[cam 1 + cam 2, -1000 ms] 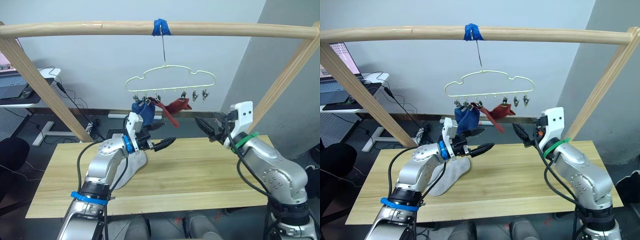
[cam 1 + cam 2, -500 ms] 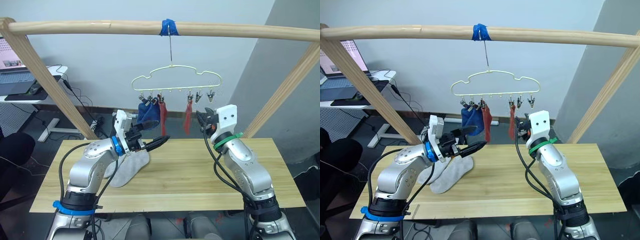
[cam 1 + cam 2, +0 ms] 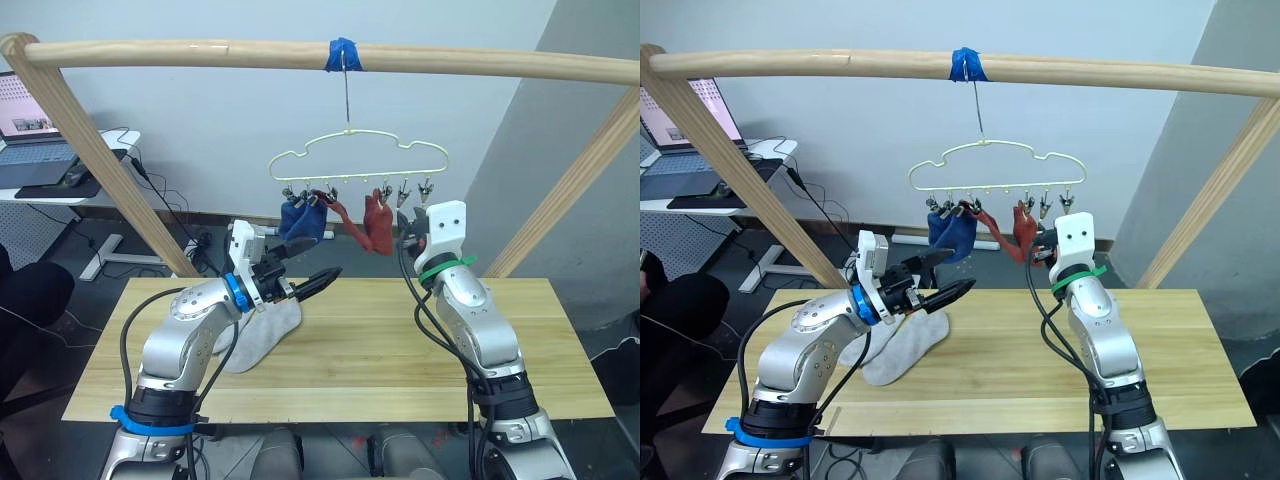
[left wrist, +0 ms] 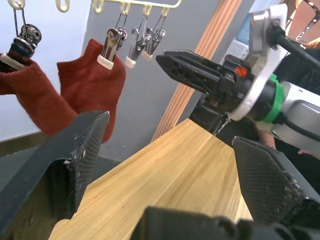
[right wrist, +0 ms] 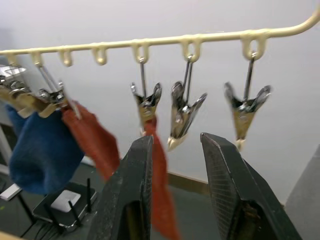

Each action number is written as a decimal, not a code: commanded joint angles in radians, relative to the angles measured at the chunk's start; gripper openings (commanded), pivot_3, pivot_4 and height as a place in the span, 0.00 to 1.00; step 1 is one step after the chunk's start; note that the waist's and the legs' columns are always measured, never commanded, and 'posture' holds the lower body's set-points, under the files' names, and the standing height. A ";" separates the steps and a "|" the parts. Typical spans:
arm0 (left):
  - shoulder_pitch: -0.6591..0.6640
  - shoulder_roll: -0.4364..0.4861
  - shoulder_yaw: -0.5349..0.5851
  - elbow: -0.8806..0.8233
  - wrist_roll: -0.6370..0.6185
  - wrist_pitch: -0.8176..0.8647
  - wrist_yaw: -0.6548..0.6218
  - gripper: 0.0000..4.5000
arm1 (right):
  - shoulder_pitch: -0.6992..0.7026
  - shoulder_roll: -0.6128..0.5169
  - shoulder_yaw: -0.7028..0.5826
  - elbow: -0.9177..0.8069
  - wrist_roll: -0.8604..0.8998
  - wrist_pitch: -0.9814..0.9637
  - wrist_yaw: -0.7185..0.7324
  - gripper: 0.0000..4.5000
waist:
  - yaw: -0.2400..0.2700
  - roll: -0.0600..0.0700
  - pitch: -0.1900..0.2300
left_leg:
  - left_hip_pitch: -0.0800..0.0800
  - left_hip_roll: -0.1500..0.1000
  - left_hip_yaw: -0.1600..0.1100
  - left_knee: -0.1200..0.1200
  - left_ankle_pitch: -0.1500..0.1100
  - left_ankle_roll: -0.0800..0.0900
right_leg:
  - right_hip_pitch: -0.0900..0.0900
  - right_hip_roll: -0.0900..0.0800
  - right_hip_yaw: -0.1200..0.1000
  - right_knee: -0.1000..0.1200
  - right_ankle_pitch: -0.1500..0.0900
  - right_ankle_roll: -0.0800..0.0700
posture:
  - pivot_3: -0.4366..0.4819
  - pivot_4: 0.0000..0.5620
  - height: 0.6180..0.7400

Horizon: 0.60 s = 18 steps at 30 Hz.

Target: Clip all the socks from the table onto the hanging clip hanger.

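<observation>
Blue and red socks hung clipped on clip hanger (image 3: pixel 357 158). Both hands, left hand (image 3: pixel 303 268) and right hand (image 5: pixel 175 150), gaped empty. Next likely: close right hand at clips by red sock.

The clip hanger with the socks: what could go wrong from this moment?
The right gripper is open just below the clips holding a red sock; a nudge could swing the clip hanger or loosen it. The grey socks lie under the open left gripper and may be dragged.
</observation>
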 commanded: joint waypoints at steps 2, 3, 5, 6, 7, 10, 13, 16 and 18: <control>-0.005 -0.002 0.002 -0.042 -0.001 -0.024 0.005 1.00 | -0.047 0.018 -0.027 0.018 -0.022 -0.033 -0.020 0.35 | 0.005 0.000 0.000 | 0.000 0.000 0.000 0.000 0.000 0.000 | 0.000 0.000 0.000 0.000 0.000 0.000 | 0.50 0.19 1.00; -0.005 -0.002 0.002 -0.042 0.000 -0.024 0.005 1.00 | -0.054 0.021 -0.029 0.026 -0.025 -0.036 -0.021 0.35 | 0.006 0.000 0.000 | 0.000 0.000 0.000 0.000 0.000 0.000 | 0.000 0.000 0.000 0.000 0.000 0.000 | 0.50 0.19 1.00; -0.004 -0.001 0.003 -0.043 0.000 -0.025 0.006 1.00 | -0.067 0.029 -0.033 0.045 -0.029 -0.042 -0.023 0.35 | 0.007 0.000 0.000 | 0.000 0.000 0.000 0.000 0.000 0.000 | 0.000 0.000 0.000 0.000 0.000 0.000 | 0.50 0.20 1.00; -0.005 -0.001 0.004 -0.042 0.000 -0.025 0.007 1.00 | -0.073 0.033 -0.036 0.055 -0.032 -0.045 -0.024 0.35 | 0.007 0.000 0.000 | 0.000 0.000 0.000 0.000 0.000 0.000 | 0.000 0.000 0.000 0.000 0.000 0.000 | 0.51 0.20 1.00; -0.006 -0.001 0.005 -0.042 0.000 -0.025 0.007 1.00 | -0.078 0.035 -0.039 0.063 -0.033 -0.047 -0.024 0.35 | 0.007 0.000 0.000 | 0.000 0.000 0.000 0.000 0.000 0.000 | 0.000 0.000 0.000 0.000 0.000 0.000 | 0.51 0.20 1.00; -0.006 0.000 0.007 -0.043 0.001 -0.026 0.009 1.00 | -0.089 0.043 -0.045 0.083 -0.036 -0.051 -0.026 0.35 | 0.007 0.000 0.000 | 0.000 0.000 0.000 0.000 0.000 0.000 | 0.000 0.000 0.000 0.000 0.000 0.000 | 0.51 0.21 1.00; -0.002 0.002 0.008 -0.047 0.001 -0.026 0.010 1.00 | -0.103 0.052 -0.050 0.102 -0.036 -0.053 -0.028 0.35 | 0.008 0.000 0.000 | 0.000 0.000 0.000 0.000 0.000 0.000 | 0.000 0.000 0.000 0.000 0.000 0.000 | 0.51 0.21 1.00; -0.002 0.004 0.009 -0.046 0.002 -0.025 0.010 1.00 | -0.114 0.059 -0.050 0.119 -0.033 -0.055 -0.022 0.35 | 0.008 0.000 0.000 | 0.000 0.000 0.000 0.000 0.000 0.000 | 0.000 0.000 0.000 0.000 0.000 0.000 | 0.51 0.21 1.00; -0.003 0.004 0.010 -0.044 0.004 -0.026 0.010 1.00 | -0.116 0.062 -0.050 0.126 -0.034 -0.056 -0.021 0.35 | 0.008 0.000 0.000 | 0.000 0.000 0.000 0.000 0.000 0.000 | 0.000 0.000 0.000 0.000 0.000 0.000 | 0.51 0.21 1.00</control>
